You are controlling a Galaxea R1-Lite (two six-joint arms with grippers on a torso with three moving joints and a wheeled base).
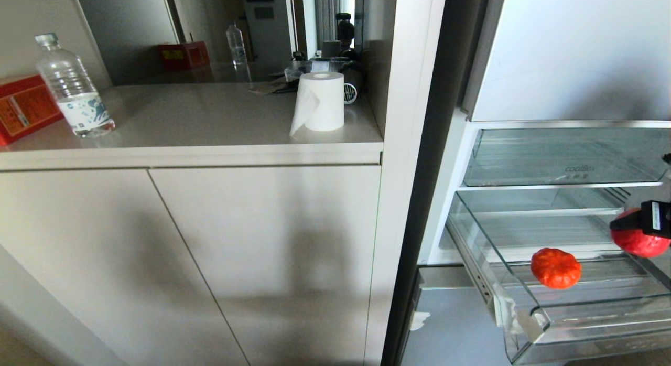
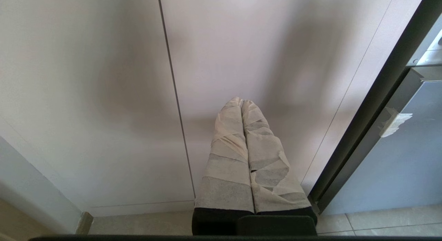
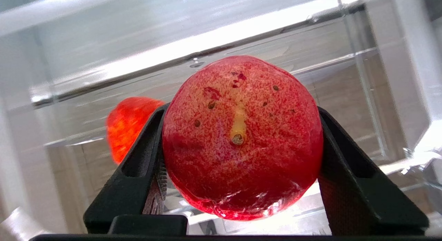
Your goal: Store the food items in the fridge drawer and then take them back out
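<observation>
Currently, the right gripper [image 3: 241, 165] holds a round red fruit [image 3: 241, 137], its 2 black fingers [image 3: 138, 165] pressed against opposite flanks at about 3 and 9 o'clock on the fruit as the wrist camera sees it. In the head view this gripper [image 1: 637, 230] enters at the 3 o'clock edge of the picture, carrying the fruit above the far right end of the open fridge drawer [image 1: 534, 324]. A second food item, an orange-red ribbed ball [image 1: 555, 268], already rests on the drawer's clear ribbed floor, at roughly 9 o'clock from the held fruit and well apart from it. The left gripper [image 2: 241, 104] hangs idle in front of the pale cabinet doors [image 1: 209, 261], its 2 tape-wrapped fingers pressed together with nothing between them. On the counter [image 1: 209, 119] above stand a water bottle [image 1: 73, 88], a paper roll [image 1: 320, 101] and a red box [image 1: 23, 109]. The held fruit looks glossy, smooth-skinned and speckled, probably a light, rigid toy, so it may be slippery; the widest girth, where the fingers sit now, seems the safest hold. The ribbed ball also looks light and stiff, its grooves likely offering better purchase, again across the middle. Being round, either piece could roll on the ribbed floor if released from any height.
</observation>
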